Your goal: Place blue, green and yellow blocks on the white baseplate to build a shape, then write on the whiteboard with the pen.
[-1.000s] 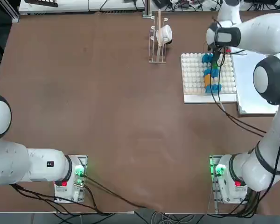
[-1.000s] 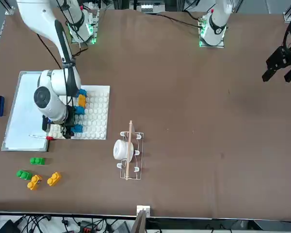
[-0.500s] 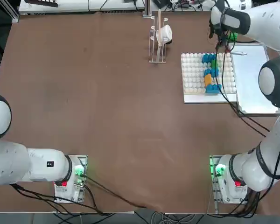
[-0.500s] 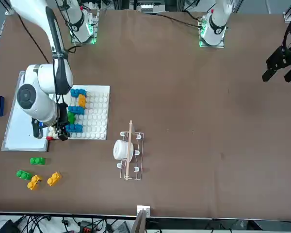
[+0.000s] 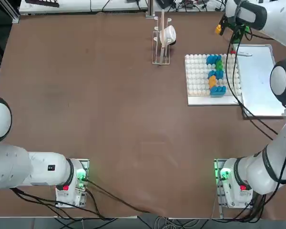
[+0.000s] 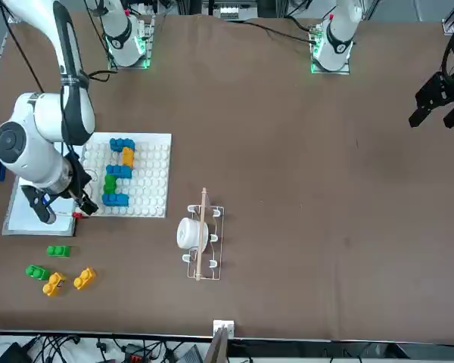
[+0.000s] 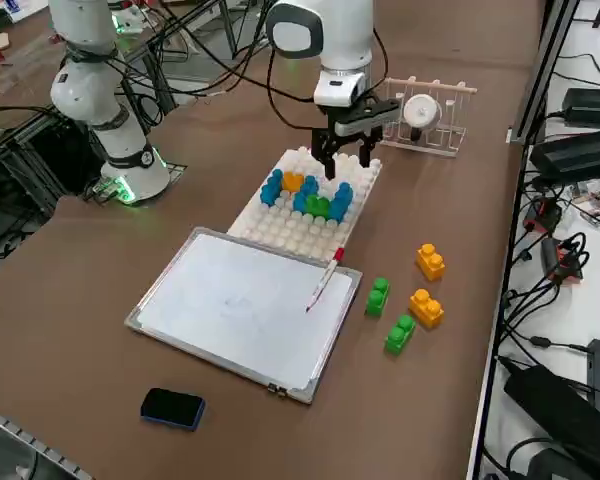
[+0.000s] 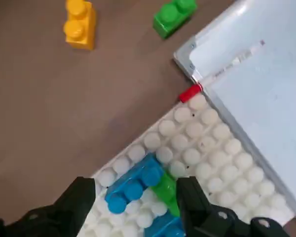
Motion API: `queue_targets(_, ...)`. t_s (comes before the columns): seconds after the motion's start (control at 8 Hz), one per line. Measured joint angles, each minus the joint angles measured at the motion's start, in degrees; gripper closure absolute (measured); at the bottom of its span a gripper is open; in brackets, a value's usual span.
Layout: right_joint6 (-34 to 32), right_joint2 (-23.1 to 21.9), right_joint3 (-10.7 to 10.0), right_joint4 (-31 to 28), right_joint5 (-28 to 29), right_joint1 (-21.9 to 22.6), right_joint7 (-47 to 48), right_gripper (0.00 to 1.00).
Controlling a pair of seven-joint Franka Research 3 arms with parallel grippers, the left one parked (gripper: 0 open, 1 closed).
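Looks like block stacking is wrapping up. The right gripper point(image 8: 138, 207) hovers over the white baseplate point(image 8: 222, 148) edge, fingers point(image 8: 84, 197) apart and empty. The pen point(image 8: 222, 74) lies just beyond the fingertips on the whiteboard point(image 8: 271, 84) corner; next it needs lining up over that.
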Motion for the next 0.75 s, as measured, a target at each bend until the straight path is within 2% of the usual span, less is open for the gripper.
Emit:
queue_targets(0.25, 0.1, 0.3, 0.0, 0.6, 0.4, -1.3, -5.9, 0.00)
queue_targets(0.75, 0.3, 4.1, -0.1, 3.6, 3.8, -5.3, -6.5, 0.00)
